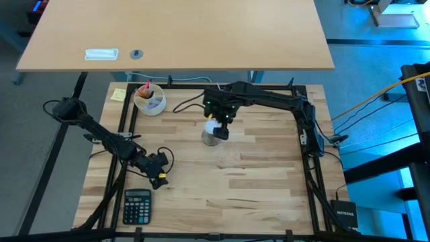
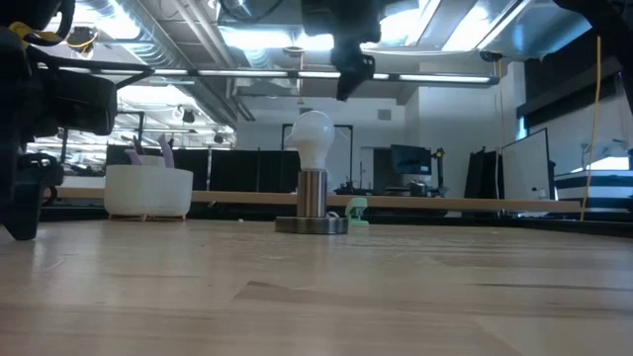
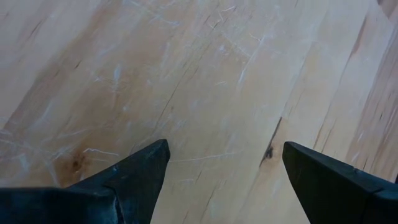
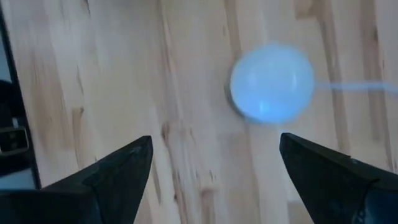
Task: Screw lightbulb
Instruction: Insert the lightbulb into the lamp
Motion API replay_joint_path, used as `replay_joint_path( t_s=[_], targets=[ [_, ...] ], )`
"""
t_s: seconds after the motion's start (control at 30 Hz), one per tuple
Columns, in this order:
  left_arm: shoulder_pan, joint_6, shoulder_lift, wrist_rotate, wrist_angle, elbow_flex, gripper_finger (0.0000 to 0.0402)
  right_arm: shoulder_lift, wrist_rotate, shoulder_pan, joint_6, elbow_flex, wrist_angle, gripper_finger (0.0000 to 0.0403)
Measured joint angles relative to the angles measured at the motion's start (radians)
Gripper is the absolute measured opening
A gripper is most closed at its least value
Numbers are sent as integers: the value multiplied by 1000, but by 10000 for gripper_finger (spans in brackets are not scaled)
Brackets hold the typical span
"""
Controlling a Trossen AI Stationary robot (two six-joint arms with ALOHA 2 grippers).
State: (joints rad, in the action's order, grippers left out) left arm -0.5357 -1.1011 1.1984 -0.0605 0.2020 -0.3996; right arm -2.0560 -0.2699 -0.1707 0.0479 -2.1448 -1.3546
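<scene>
The lightbulb (image 2: 314, 138) stands upright below and slightly to the side of your right gripper (image 2: 351, 84) (fingers spread, empty); line up over it, then lower straight along its vertical axis.

White lightbulb (image 2: 314, 140) upright in grey socket base (image 2: 312, 224); mid-table, free

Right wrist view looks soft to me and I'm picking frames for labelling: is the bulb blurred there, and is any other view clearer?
Right wrist view: the lightbulb is a smeared, bluish white blob with no crisp edge. Low view: it stands sharp on the socket, backlit by bright ceiling lights. High view: it is small, partly under the right gripper.
</scene>
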Motion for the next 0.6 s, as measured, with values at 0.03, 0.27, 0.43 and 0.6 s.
replay_joint_path(
  t_s=[0.03, 0.27, 0.43, 0.6],
  targets=[
    [0, -1, 0, 0, 0, 0, 310, 0, 10, 0, -2, 0, -19, 353],
    [0, -12, 0, -1, 0, 0, 310, 0, 92, 0, -274, 0, -42, 353],
    [0, -14, 0, -1, 3, 0, 310, 0, 204, 0, -479, 0, 84, 353],
    [0, -42, 0, -2, 3, 0, 310, 0, 210, 1, -464, -1, 143, 353]
  ],
)
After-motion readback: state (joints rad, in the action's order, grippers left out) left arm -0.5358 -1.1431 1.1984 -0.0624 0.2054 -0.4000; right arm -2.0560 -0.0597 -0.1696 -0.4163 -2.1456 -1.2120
